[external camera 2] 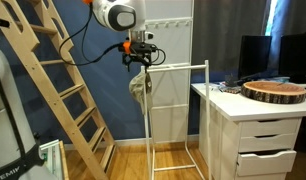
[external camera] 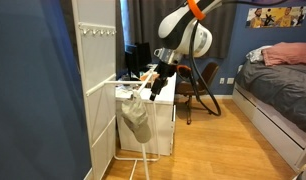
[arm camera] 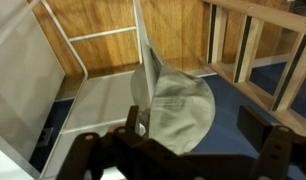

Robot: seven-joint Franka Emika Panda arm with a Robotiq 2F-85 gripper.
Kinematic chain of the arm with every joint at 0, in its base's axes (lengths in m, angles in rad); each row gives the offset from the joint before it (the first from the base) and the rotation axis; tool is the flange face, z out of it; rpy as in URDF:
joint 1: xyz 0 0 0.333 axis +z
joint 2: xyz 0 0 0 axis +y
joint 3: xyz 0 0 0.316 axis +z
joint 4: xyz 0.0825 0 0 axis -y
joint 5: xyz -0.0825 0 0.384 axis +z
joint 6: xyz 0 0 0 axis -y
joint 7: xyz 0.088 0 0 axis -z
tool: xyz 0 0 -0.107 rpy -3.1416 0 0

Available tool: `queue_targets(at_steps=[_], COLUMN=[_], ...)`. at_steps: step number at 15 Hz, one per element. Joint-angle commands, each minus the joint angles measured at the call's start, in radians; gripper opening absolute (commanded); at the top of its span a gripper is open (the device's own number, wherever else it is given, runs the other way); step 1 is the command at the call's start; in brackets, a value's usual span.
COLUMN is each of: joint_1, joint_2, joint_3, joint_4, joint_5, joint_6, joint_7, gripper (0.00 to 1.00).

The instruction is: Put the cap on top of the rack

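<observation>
Cap (external camera 2: 141,92) on rack rail (external camera 2: 178,65) (gripper (external camera 2: 141,63) just above)

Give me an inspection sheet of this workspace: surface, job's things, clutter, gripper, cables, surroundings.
Surface: wood floor; the rack stands on it.
Job's things: cap hangs at one end of the rack top bar.
Clutter: wood slab on white drawers.
Grippers: gripper just above the cap; jaws spread in wrist view.
Cables: black cable loops beside the arm.
Surroundings: ladder, bed, chair.
</observation>
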Motion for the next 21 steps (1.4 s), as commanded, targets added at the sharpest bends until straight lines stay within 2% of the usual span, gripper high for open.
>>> queue_targets(at_steps=[1,5,9,19,20,21], joint_1=[0.026,-0.013,-0.054,-0.112,-0.114,-0.114], joint_2=[0.089,0.162,0.224,0.329,0.335,0.340], joint_3=[-0.007,0.014,0.025,0.041,0.043,0.043], joint_4=[0.055,0.097,0.133,0.205,0.213,0.218], joint_5=[0.198,0.386,0.501,0.578,0.583,0.578], joint_6=[0.059,0.037,-0.034,-0.131,-0.144,-0.155], joint_7=[-0.230,-0.454,-0.630,-0.796,-0.806,-0.802], gripper=[1.00,1.00,1.00,1.00,0.75,0.72])
